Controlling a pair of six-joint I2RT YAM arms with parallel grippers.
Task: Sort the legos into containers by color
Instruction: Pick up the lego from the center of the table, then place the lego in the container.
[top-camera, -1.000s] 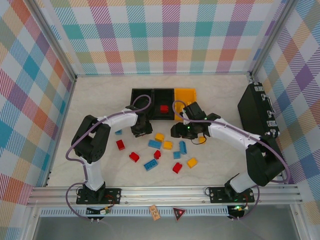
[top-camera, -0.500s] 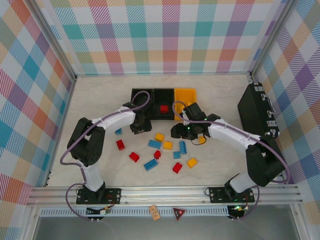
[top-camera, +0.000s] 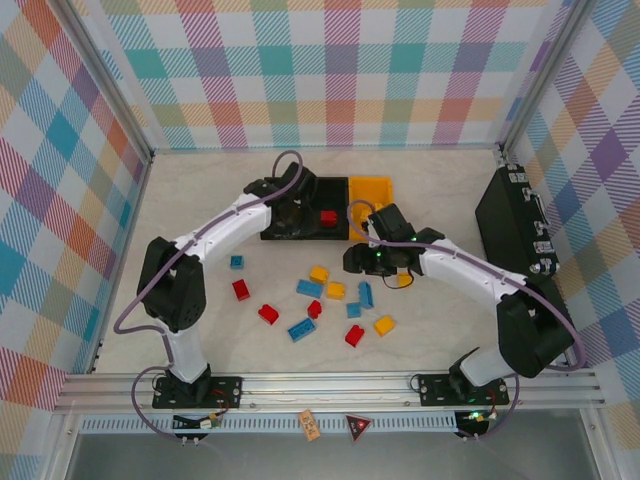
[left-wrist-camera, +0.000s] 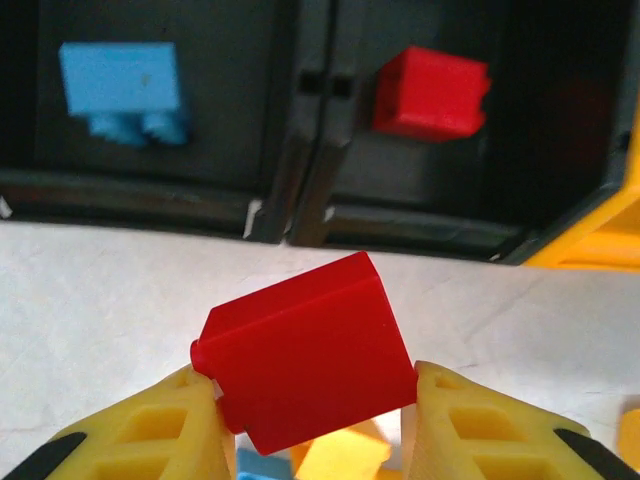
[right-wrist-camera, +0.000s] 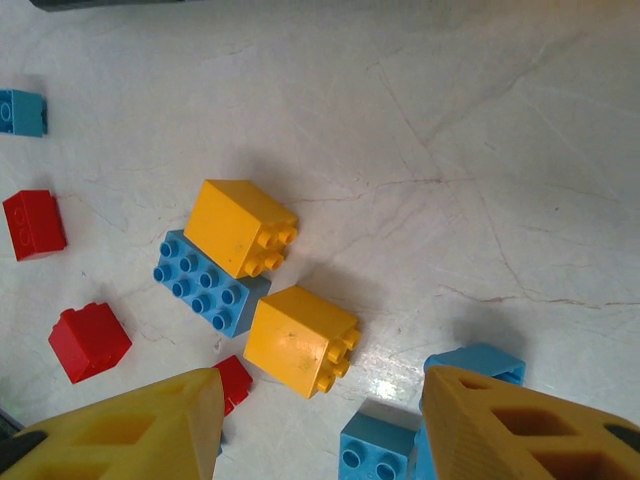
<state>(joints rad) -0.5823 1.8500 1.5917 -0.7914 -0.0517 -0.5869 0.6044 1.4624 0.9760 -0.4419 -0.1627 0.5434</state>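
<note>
While the left fingers (top-camera: 298, 222) pinch a red brick (left-wrist-camera: 305, 365) by two opposite sides, they hang over the pale desk (left-wrist-camera: 90, 300), just short of the bins. The brick sits tilted in the grip and is not yet over any bin. Ahead of it, the left black bin (left-wrist-camera: 230, 50) holds one blue brick (left-wrist-camera: 122, 88). The middle black bin (left-wrist-camera: 560, 60) holds a second red brick (left-wrist-camera: 430, 92). The yellow bin (left-wrist-camera: 600, 235) touches the middle one on its right.

The right fingers (top-camera: 352, 264) are spread wide and hold nothing, above the loose pile. Below the gap between them lie two yellow bricks (right-wrist-camera: 242, 228) with a flat blue piece (right-wrist-camera: 208, 283) just beside both. Two red ones (right-wrist-camera: 90, 342) lie apart to the left. From above, the other loose bricks are scattered on the desk between the arms, on the near side of the bins. A black case (top-camera: 515, 220) stands at the right edge, well apart.
</note>
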